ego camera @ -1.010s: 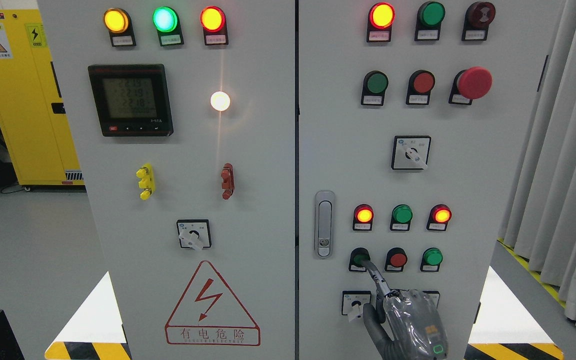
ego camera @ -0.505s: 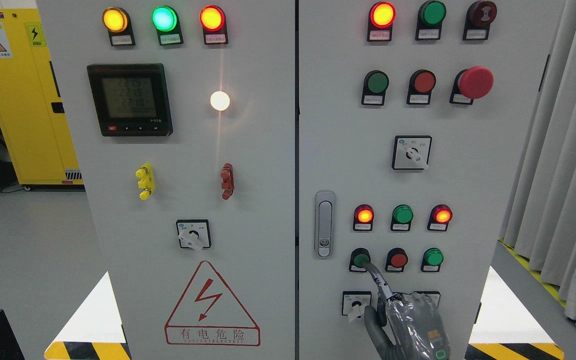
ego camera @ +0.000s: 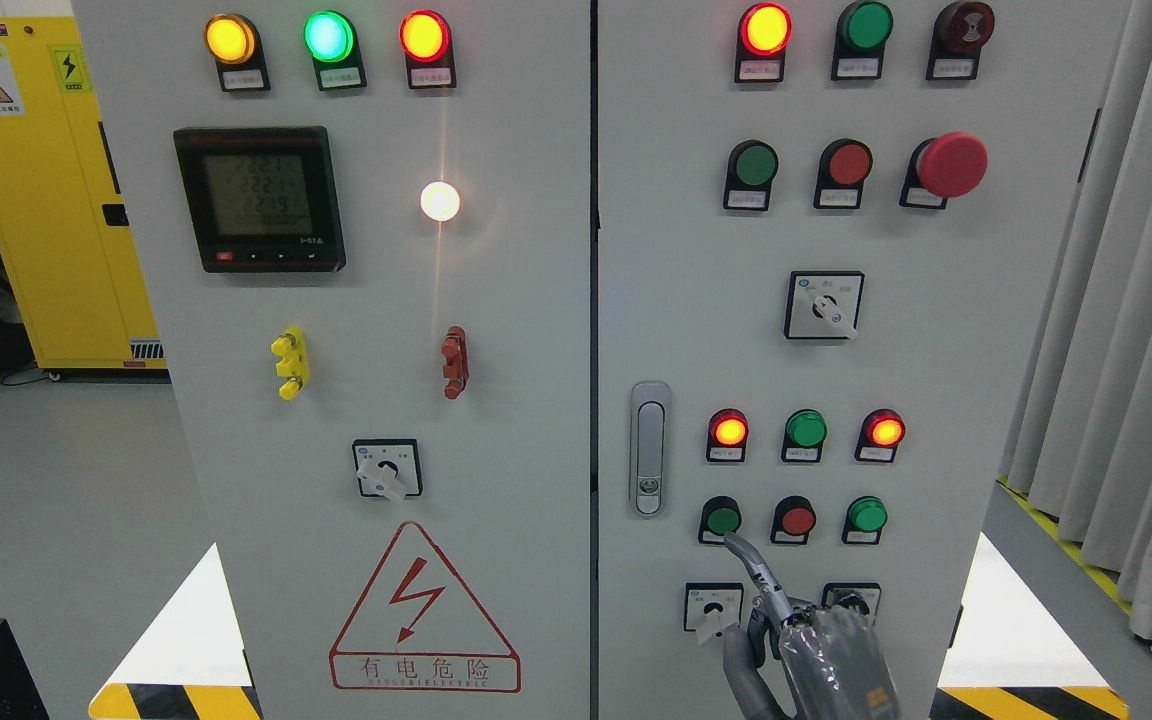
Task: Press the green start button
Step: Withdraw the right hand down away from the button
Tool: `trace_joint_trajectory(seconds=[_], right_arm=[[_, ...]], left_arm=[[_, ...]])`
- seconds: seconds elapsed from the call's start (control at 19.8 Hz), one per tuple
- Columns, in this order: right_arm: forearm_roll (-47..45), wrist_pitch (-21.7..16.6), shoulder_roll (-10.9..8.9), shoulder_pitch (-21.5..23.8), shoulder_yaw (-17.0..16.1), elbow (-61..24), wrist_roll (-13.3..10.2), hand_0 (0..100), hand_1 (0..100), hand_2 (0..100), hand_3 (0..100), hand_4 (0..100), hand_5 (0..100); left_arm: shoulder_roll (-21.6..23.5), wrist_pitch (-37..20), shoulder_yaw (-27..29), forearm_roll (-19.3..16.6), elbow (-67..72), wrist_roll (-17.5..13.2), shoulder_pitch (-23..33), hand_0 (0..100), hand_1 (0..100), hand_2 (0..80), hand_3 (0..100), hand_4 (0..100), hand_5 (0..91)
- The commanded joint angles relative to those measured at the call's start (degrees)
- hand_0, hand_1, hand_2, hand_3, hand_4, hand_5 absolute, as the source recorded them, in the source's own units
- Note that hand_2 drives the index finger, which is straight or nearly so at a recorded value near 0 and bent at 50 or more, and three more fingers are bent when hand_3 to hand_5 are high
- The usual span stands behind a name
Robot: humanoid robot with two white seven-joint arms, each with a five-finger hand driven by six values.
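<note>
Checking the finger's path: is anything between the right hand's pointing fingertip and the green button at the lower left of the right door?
Nothing: in the head view only bare panel separates the right hand fingertip from the green button.

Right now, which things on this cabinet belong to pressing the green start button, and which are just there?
Job: round green start button at lower left of the right door; right hand, index finger pointing just beneath it.

Just there: round red button beside it; red mushroom stop button; black digital meter; yellow cabinet.
</note>
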Motion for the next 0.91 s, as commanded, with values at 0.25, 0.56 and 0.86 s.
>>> trace_joint_trajectory(seconds=[0.25,0.56,0.86], right_arm=[[-33.6,1.2,-0.70,5.9,6.0,-8.3,2.0,75,79,0,18,24,21],[-35.1,1.9,-0.79,6.3,6.2,-8.9,2.1,75,74,0,12,17,13],[-34.4,1.9,-0.79,6.7,6.8,-9.0,2.2,68,74,0,12,17,12]], left_arm=[[0.0,0.0,0.0,0.0,0.0,0.0,0.1,12,56,0.0,0,0,0.0],[0.0,0.0,0.0,0.0,0.0,0.0,0.0,12,56,0.0,0,0,0.0],[0.0,0.0,0.0,0.0,0.0,0.0,0.0,12,56,0.0,0,0,0.0]])
